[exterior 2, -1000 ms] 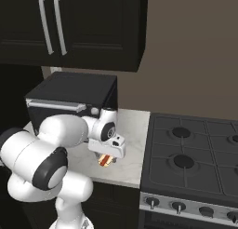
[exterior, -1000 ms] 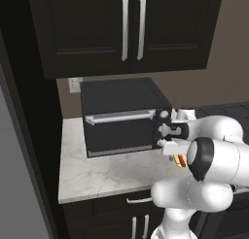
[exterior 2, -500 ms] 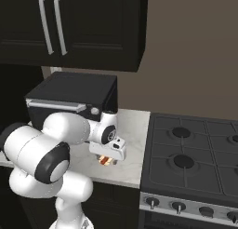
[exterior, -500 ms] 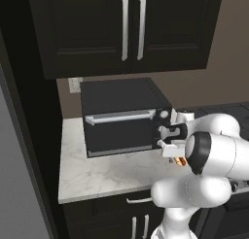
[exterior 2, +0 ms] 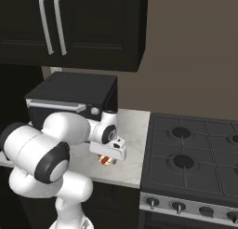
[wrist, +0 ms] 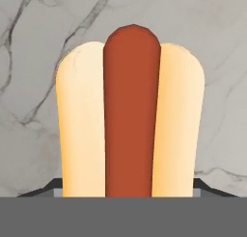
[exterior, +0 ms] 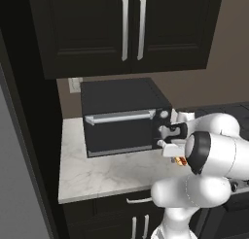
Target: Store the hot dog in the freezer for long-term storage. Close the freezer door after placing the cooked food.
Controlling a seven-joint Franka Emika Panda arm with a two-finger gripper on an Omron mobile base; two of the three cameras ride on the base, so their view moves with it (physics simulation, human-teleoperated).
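Observation:
The hot dog (wrist: 130, 120), a tan bun with a red-brown sausage along its middle, lies on the marble counter (exterior: 102, 175) just right of the toaster oven. It also peeks out under the hand as the hot dog (exterior 2: 107, 161) and hot dog (exterior: 181, 161). My gripper (wrist: 129, 190) points straight down over it, open, with one dark fingertip just outside each long side of the bun. From the base, the gripper (exterior 2: 108, 156) sits right on top of the bun. The freezer and its door are out of view.
A black toaster oven (exterior: 124, 119) stands at the back of the counter, close to the left of my hand. A gas stove (exterior 2: 190, 158) adjoins the counter on the right. Dark wall cabinets (exterior: 131, 29) hang above. A grey panel (exterior: 14, 184) fills the far left edge.
The hand has sunk a little lower onto the hot dog and the elbow has shifted slightly. The hot dog has not moved.

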